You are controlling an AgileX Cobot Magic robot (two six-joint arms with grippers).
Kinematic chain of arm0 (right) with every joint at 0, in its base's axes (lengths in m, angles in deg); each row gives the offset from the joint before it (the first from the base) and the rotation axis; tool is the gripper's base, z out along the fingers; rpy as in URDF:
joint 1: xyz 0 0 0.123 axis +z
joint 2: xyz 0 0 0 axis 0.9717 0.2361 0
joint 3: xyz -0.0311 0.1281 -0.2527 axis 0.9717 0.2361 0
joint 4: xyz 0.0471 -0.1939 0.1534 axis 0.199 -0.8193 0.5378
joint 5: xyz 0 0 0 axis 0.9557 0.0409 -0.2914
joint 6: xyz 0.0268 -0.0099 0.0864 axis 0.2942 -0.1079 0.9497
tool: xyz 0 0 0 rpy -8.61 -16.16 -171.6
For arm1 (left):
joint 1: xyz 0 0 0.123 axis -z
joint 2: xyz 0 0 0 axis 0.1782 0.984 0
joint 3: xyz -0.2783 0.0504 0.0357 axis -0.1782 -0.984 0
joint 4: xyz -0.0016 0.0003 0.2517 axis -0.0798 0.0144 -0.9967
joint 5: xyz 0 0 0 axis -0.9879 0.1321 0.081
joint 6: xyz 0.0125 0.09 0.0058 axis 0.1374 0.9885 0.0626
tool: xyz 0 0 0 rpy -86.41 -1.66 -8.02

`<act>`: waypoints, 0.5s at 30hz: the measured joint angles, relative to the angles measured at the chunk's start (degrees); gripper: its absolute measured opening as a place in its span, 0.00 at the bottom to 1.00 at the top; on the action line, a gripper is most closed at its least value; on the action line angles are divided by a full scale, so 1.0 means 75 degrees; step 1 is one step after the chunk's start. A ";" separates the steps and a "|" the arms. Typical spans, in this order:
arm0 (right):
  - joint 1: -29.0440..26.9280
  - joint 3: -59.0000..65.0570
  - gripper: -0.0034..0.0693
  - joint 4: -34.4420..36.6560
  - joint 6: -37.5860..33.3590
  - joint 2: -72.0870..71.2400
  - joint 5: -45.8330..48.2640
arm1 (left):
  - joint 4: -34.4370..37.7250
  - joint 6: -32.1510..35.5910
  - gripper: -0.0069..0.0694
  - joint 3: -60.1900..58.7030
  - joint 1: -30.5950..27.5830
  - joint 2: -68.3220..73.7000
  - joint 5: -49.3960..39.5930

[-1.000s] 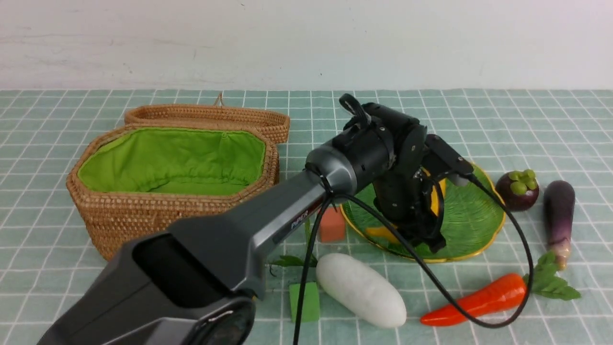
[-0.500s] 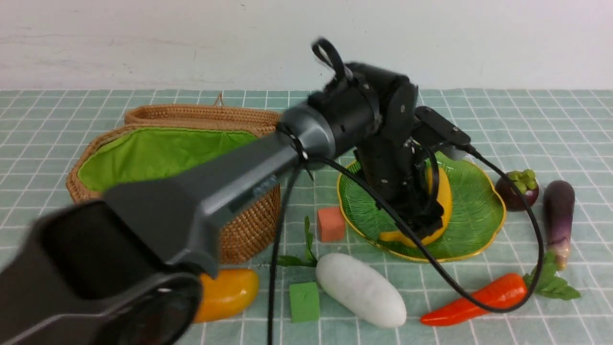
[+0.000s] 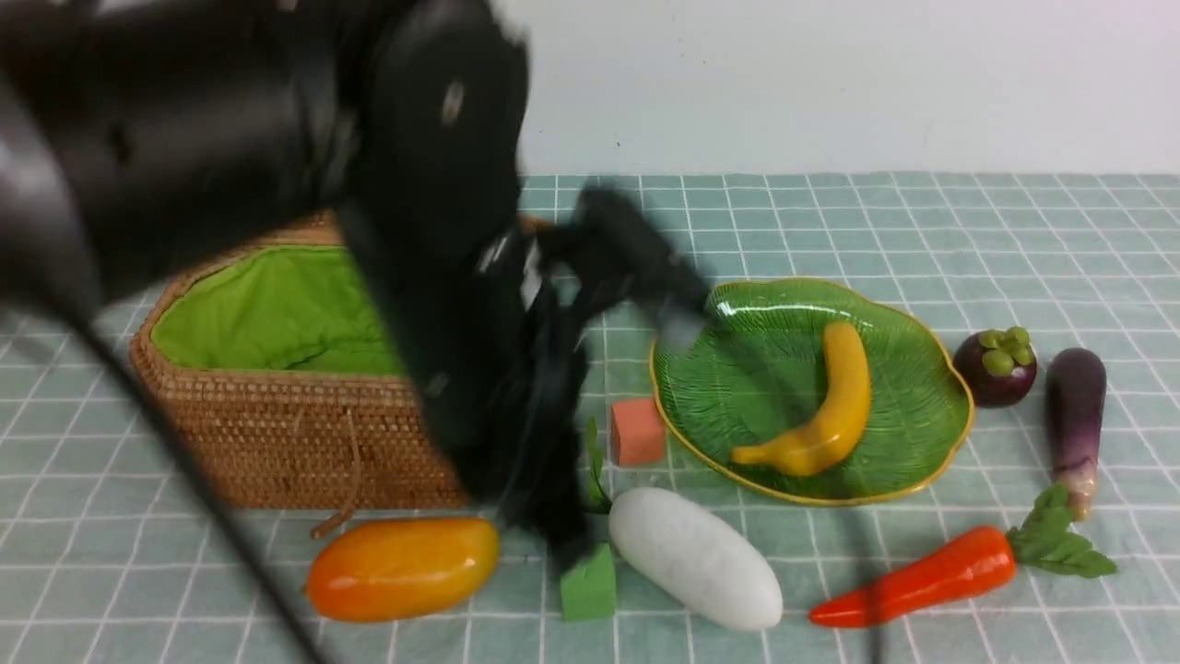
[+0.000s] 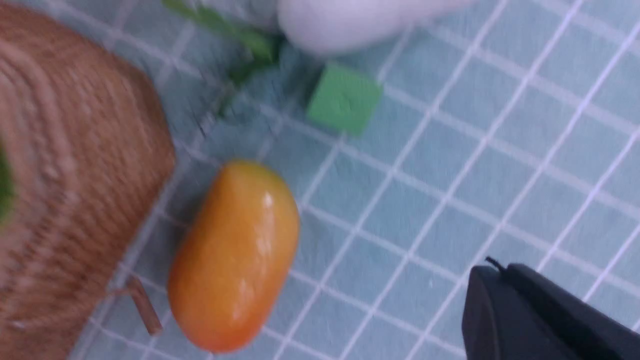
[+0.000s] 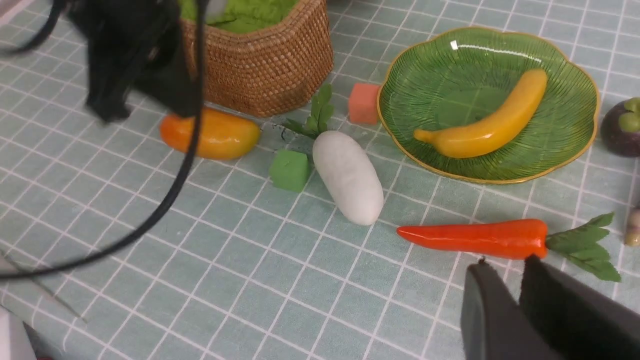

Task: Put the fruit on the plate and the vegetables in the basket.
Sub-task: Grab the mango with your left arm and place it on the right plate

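left gripper (image 4: 500,300): closed, empty
mango (image 4: 234,255): apart from its jaws
right gripper (image 5: 505,280): nearly closed, empty
carrot (image 5: 472,238): far below its tips

It looks like a robot lab's test table: bare white wall (image 3: 830,83), checked teal cloth (image 3: 922,221), toy carrot (image 3: 922,576), green cube (image 3: 588,583), black arm (image 3: 230,120) overhead.

Pale teal tablecloth (image 3: 922,231) with white grid, tan woven basket (image 3: 277,433) with green lining (image 3: 258,314), ribbed green plate (image 3: 737,369) rimmed gold, yellow banana (image 3: 834,406), orange-yellow mango (image 3: 401,567), dark purple mangosteen (image 3: 986,378), purple eggplant (image 3: 1074,406), orange-red carrot (image 3: 922,576), white radish (image 3: 696,558), orange cube (image 3: 638,432), green cube (image 3: 588,583)
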 joint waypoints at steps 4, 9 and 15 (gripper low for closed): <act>0.0000 0.0000 0.20 0.0014 -0.0015 0.0000 -0.0032 | -0.0676 0.0166 0.34 -0.1471 0.0000 -0.0239 0.1022; 0.0000 0.0000 0.21 0.0007 -0.0029 0.0000 -0.0033 | -0.1729 -0.0181 0.72 -0.2527 -0.0003 -0.0247 0.2284; 0.0000 0.0000 0.21 0.0007 -0.0029 0.0000 -0.0020 | -0.3201 -0.1148 0.95 -0.3173 -0.0003 -0.0247 0.3522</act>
